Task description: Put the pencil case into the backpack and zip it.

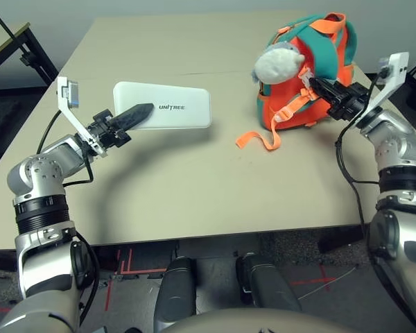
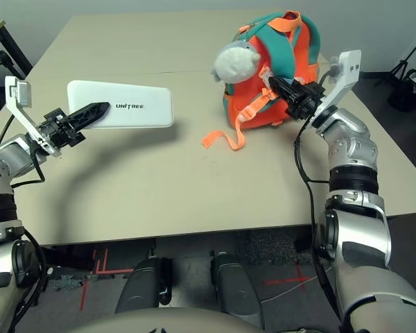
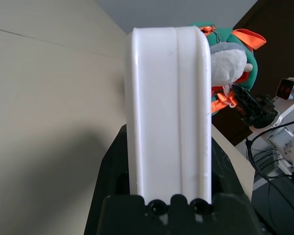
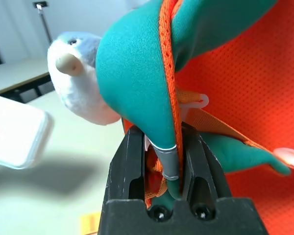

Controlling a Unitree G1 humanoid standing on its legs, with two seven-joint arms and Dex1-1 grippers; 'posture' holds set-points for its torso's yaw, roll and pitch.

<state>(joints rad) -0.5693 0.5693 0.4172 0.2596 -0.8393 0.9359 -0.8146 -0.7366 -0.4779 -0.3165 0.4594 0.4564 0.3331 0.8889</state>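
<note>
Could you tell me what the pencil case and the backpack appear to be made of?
Pencil case: probably hard plastic, smooth white, keeping a rigid shape with moulded ridges. Backpack: soft fabric, orange panels of perforated mesh, teal parts a smoother cloth, woven orange straps.

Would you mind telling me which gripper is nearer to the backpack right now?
The right gripper is nearer: its fingers are closed on the backpack's teal strap. The left gripper is across the table, holding the pencil case.

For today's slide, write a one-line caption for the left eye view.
Left gripper holds the white pencil case; right gripper grips the backpack strap.
</note>
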